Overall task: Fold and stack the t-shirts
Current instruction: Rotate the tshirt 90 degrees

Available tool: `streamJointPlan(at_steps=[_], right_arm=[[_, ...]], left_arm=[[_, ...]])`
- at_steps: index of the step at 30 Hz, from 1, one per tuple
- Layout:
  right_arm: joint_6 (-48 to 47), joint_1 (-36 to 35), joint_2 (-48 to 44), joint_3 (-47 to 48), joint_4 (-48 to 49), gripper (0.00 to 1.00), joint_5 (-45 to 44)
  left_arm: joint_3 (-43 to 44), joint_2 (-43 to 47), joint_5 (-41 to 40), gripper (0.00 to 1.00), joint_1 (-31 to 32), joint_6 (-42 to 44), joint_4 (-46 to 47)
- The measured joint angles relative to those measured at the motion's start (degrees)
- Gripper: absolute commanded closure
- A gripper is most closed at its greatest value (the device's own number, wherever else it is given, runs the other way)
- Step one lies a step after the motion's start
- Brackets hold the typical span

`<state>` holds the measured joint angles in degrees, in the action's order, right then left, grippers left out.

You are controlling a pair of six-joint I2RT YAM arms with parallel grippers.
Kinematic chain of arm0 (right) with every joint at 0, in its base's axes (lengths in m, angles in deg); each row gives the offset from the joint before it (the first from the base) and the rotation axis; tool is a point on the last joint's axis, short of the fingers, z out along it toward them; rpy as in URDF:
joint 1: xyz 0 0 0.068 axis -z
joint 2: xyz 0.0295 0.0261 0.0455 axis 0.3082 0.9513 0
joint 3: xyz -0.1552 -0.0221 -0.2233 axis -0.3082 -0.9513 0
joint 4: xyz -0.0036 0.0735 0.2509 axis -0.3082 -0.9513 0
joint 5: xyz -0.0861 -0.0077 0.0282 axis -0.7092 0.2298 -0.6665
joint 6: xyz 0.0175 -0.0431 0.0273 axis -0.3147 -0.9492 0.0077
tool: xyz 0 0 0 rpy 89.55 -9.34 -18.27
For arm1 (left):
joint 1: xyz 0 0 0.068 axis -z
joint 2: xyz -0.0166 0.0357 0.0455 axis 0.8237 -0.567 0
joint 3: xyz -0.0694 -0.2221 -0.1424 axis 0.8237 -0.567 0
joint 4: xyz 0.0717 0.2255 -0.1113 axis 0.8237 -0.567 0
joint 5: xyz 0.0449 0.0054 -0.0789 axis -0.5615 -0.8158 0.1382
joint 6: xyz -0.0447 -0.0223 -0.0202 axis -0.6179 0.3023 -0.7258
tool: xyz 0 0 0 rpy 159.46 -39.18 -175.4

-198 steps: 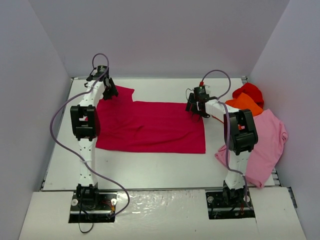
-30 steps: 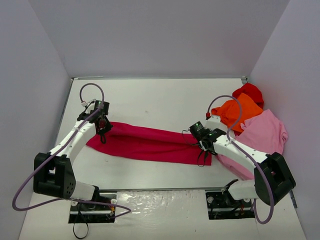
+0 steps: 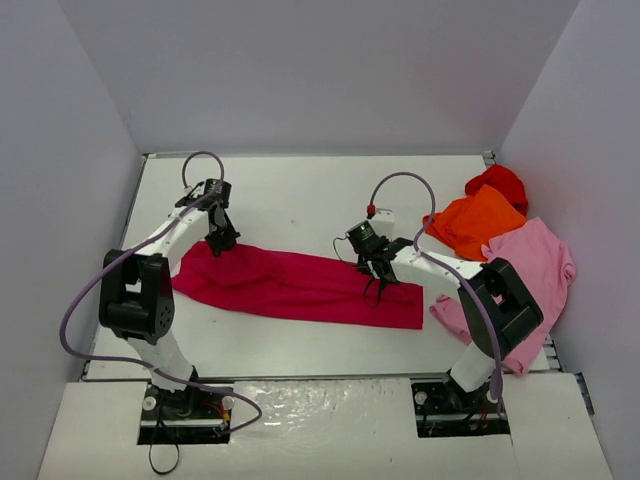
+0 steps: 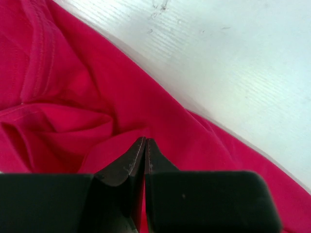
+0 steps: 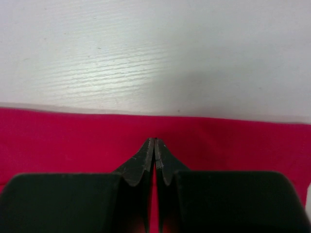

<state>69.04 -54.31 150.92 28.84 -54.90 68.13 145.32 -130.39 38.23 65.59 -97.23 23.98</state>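
Holding the left gripper (image 4: 146, 141) fully shut, fingers pressing flat together with no gap at the tips. Setting those tips down on the crimson shirt (image 3: 300, 285) at its far edge, near its left end, where the cloth is bunching into soft folds beside a stitched hem. Not showing whether any cloth is caught between the tips.

Holding the right gripper (image 5: 154, 141) shut in the same way, tips meeting in one thin line. Resting it on the crimson shirt as well, just inside the far edge and towards the right end, short of the corner. Again giving no sure sign of cloth trapped between the fingers.

Showing the crimson shirt lying as a long narrow band across the white table (image 3: 300, 200), slanting a little, with its right end nearer the arm bases than its left. Looping a grey-purple cable (image 3: 385, 185) above the far edge of the crimson shirt, over the right gripper.

Showing three more shirts heaped past the crimson shirt's right end. Placing the pink shirt (image 3: 535, 275) just beside that end, contact impossible to judge, with part of it hanging over the table's edge. Placing the orange shirt (image 3: 480, 220) farther back from the crimson shirt, overlapping the pink one, and the red shirt (image 3: 500, 182) farthest from it, behind the orange.
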Motion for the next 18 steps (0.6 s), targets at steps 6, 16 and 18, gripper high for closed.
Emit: streamJointPlan(at_steps=[6,16,18], right_arm=[[-1.95,0.0,2.74,0.99,3.73,1.0,2.74],[-5.54,1.89,9.97,3.19,9.07,1.0,5.13],[-5.79,2.35,10.68,3.72,10.26,1.0,5.67]], left_arm=[[3.68,-6.37,1.04,1.0,-0.13,0.28,-1.12],[1.09,-7.25,1.89,1.0,-0.13,0.23,0.78],[1.09,-7.93,2.15,1.0,-0.13,0.16,1.03]])
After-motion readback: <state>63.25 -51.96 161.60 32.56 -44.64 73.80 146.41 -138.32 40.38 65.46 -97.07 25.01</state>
